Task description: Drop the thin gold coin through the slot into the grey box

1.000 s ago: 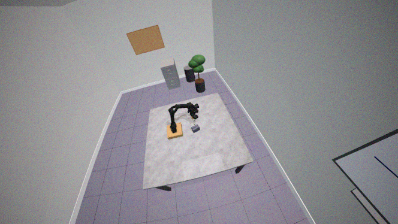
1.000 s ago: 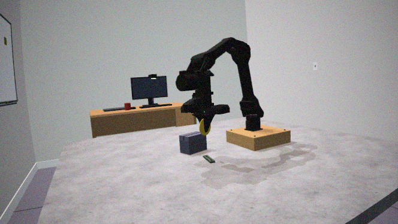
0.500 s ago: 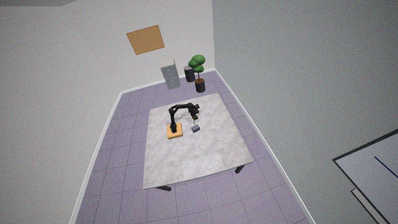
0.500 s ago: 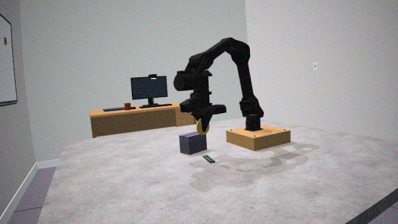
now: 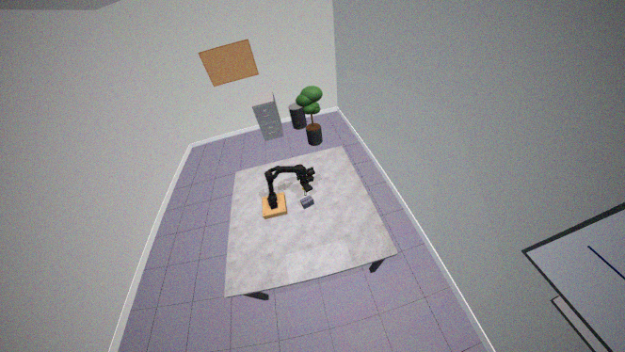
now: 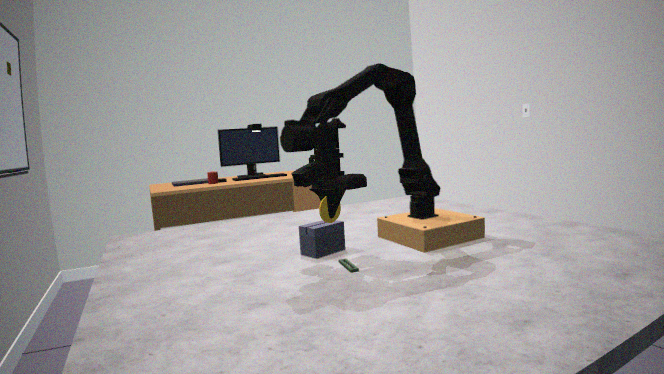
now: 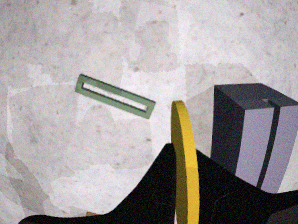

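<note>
My gripper is shut on the gold coin, which stands edge-down between the fingertips. The closed grey box stands on the table; in the wrist view it is to the right of the coin. The narrow slot in its lid runs roughly the same way as the coin there; exact alignment cannot be told. In the exterior view the coin's lower edge shows just above the lid's far edge. The green holder lies empty beside the box.
The arm's wooden base block stands on the table, to the right of the box in the exterior view. A desk with a monitor is in the background.
</note>
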You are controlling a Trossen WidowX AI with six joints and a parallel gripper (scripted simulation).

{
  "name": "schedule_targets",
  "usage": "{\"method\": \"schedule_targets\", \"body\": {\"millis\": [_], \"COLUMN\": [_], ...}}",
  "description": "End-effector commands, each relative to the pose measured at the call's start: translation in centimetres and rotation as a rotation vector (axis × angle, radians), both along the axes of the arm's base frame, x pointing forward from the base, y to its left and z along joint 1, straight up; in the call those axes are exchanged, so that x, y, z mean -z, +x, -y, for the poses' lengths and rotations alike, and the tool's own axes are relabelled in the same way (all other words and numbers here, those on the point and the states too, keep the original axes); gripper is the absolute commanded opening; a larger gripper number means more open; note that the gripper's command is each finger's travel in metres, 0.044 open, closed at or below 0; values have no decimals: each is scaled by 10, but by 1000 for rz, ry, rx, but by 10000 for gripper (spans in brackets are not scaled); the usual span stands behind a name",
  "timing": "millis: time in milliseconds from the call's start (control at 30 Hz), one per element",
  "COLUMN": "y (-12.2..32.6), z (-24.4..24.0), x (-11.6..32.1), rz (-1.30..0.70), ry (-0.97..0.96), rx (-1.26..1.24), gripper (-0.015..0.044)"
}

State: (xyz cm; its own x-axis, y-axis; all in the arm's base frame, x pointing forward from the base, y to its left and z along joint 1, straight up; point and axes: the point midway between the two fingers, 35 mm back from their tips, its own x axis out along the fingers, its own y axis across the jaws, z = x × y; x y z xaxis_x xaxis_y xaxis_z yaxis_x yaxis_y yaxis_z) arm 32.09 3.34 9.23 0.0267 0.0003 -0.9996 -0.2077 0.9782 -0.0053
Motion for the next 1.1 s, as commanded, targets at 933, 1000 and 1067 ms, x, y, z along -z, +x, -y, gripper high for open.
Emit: {"method": "schedule_targets", "body": {"millis": [933,1000,1067], "y": [-21,-23,-25], "z": [82,86,91], "x": [0,1,1], "rz": [-1,-1,-1], "ry": [-4,-4,-5], "rx": [-5,-5,-5], "gripper": [0,0,0]}}
